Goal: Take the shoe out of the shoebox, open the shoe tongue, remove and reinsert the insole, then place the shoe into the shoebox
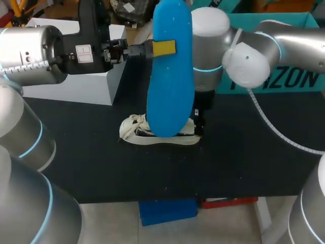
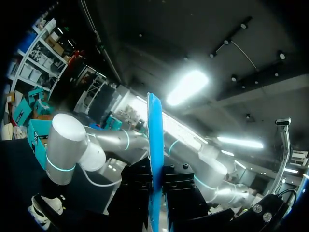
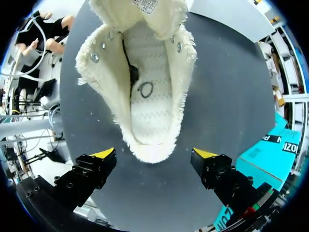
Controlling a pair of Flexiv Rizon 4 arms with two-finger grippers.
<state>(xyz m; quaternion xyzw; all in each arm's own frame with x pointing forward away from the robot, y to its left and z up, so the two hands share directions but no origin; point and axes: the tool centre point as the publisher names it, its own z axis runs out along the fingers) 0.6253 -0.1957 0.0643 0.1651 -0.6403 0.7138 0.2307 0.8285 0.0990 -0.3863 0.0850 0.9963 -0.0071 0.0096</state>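
Fingers [image 1: 163, 48] of our left gripper [image 2: 155, 193] pinch the blue insole [image 1: 170, 76] from two sides. They hold it on end, raised clear of the dark table [image 1: 244, 168]. In the left wrist view we see the insole edge-on between the black finger bodies. In the head view its lower end covers part of the cream shoe [image 1: 147, 134], which lies sole-down on the table. Our right gripper [image 3: 154, 154] hangs over the heel end of the shoe. Its yellow-tipped fingers [image 3: 104, 154] are spread wide, one on each side of the heel, and we see neither touching it. From the right wrist view we look straight into the shoe's mouth. Its frayed collar and metal eyelets show, with a pale stitched footbed inside, and the tongue lies at the far end from the gripper. The white shoebox [image 1: 76, 81] stands behind and to the left of the shoe, well apart from it. A teal box [image 1: 284, 76] sits behind the shoe to the right.
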